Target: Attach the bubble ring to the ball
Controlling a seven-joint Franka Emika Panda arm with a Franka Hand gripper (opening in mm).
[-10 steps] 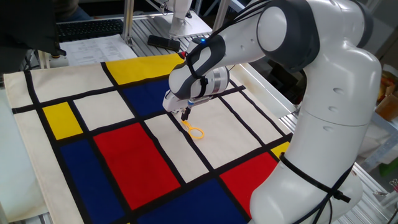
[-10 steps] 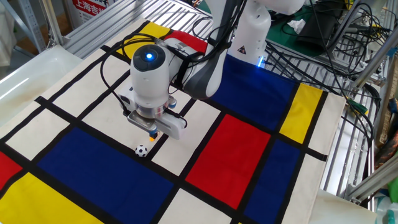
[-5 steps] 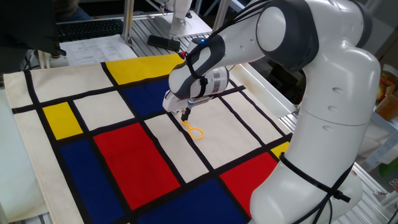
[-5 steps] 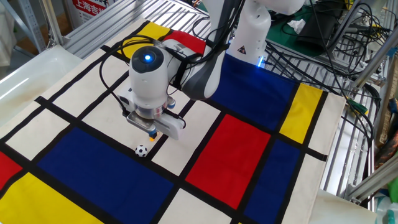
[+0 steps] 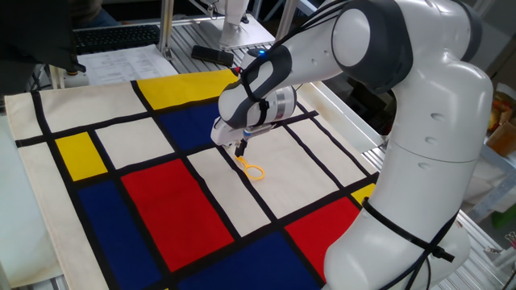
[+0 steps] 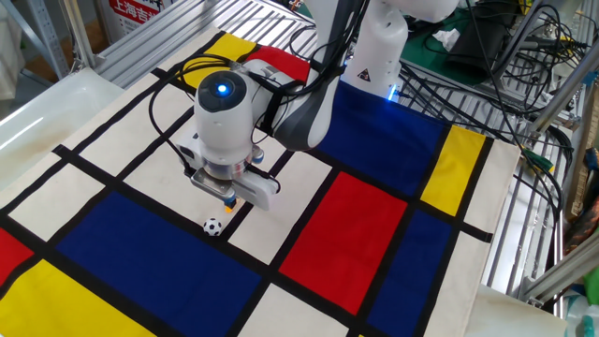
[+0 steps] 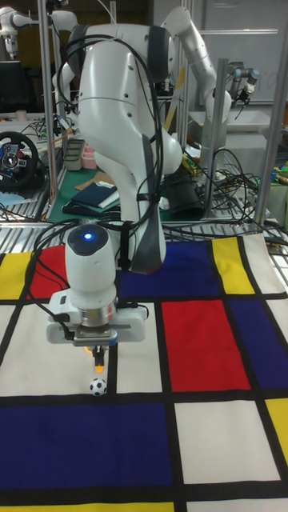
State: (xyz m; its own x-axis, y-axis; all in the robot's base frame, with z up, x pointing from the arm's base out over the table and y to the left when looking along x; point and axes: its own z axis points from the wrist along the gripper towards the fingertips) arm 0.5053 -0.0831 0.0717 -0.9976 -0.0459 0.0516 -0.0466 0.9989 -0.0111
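Note:
My gripper (image 5: 240,150) points down over a white panel of the cloth, shut on the short handle of the yellow-orange bubble ring (image 5: 252,170). The ring's loop slants down from the fingers to the cloth. In the other fixed view only an orange bit of the bubble ring (image 6: 229,203) shows under the gripper (image 6: 228,197). The small black-and-white ball (image 6: 213,226) lies on a black stripe just beside and below it, apart from the ring. The tall fixed view has the ball (image 7: 97,387) a little under the ring's tip (image 7: 98,366) and the gripper (image 7: 98,350). The ball does not show in the one fixed view.
A checked cloth (image 6: 356,225) of red, blue, yellow and white panels covers the table. The robot's white base (image 6: 379,47) and cables (image 6: 487,65) stand at the far side. Metal rails (image 6: 524,234) run along the cloth's edge.
The gripper with the ring has shifted only a few pixels; the ball has stayed where it was.

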